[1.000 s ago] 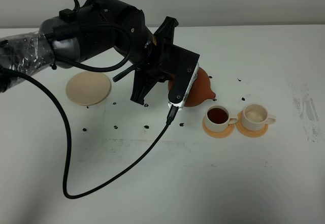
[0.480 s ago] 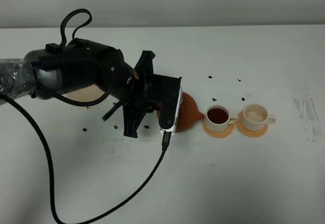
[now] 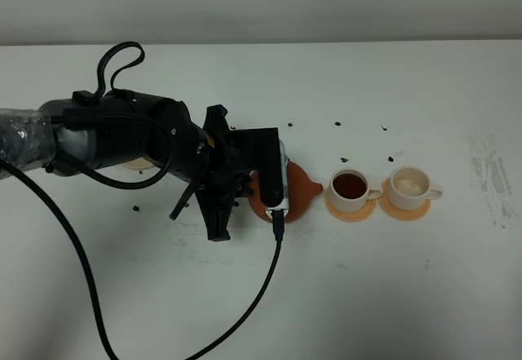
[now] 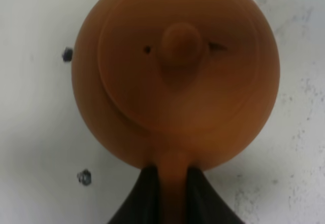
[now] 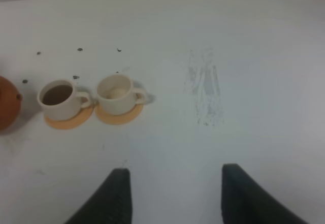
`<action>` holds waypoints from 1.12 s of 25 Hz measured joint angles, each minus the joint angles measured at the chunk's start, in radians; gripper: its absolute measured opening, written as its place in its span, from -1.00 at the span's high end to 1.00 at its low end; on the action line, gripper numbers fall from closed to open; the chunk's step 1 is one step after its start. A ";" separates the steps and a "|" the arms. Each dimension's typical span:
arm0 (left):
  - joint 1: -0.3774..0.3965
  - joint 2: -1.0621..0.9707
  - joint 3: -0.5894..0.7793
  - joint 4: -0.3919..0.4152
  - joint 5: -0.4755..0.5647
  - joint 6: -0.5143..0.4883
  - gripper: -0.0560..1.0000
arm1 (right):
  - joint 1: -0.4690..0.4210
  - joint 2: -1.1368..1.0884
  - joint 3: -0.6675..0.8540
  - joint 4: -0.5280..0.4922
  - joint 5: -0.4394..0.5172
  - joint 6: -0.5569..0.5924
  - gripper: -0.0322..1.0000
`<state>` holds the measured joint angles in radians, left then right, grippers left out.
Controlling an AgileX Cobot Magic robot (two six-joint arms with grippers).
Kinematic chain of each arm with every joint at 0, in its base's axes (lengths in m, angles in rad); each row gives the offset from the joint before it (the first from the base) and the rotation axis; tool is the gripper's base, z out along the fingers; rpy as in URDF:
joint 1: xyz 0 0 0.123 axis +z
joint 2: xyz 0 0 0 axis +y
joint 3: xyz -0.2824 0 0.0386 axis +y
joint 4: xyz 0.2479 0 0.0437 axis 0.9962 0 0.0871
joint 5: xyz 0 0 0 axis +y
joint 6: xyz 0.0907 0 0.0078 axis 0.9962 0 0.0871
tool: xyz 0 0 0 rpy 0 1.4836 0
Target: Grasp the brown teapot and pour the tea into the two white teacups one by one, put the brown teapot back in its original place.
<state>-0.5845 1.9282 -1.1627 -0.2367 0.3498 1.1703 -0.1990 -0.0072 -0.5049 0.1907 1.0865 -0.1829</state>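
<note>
1 cup (image 3: 351,187) holds tea (image 3: 350,184); the other cup (image 3: 408,184), nearer the right edge, looks empty. The left gripper (image 4: 172,181) pinches the handle (image 4: 172,160) of the teapot (image 4: 175,71), upright mid-table beside the full cup; the right gripper (image 5: 172,191) gapes, empty. Releasing here would likely skip the 2nd pour. White table (image 3: 408,295), dark specks (image 3: 338,123); grey wall (image 3: 326,1) behind.

One brown teapot (image 3: 300,190) is held over the desk (image 3: 367,295). There are two white teacups: the nearer teacup (image 3: 347,200) holds dark tea (image 3: 350,184), and the farther teacup (image 3: 408,185) looks pale inside. There are two small orange saucers, one (image 3: 339,212) under the nearer cup and one (image 3: 405,213) under the farther. One robot arm (image 3: 122,131) shows from above, and several dark specks (image 3: 338,123) dot the desk
</note>
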 joint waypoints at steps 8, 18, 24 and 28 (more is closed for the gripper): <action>0.010 0.006 0.000 -0.003 0.042 -0.061 0.66 | 0.000 0.000 0.000 0.000 0.000 0.000 0.11; 0.010 -0.017 0.000 0.005 -0.023 -0.076 0.66 | 0.000 0.000 0.000 0.000 0.000 0.000 0.11; 0.008 -0.030 -0.140 0.035 -0.008 -0.074 0.66 | 0.000 0.000 0.000 0.000 0.000 0.000 0.11; -0.001 0.020 -0.303 0.088 0.052 -0.074 0.66 | 0.000 0.000 0.000 0.000 0.000 0.000 0.11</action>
<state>-0.5850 1.9478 -1.4652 -0.1484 0.4020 1.0960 -0.1990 -0.0072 -0.5049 0.1907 1.0865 -0.1829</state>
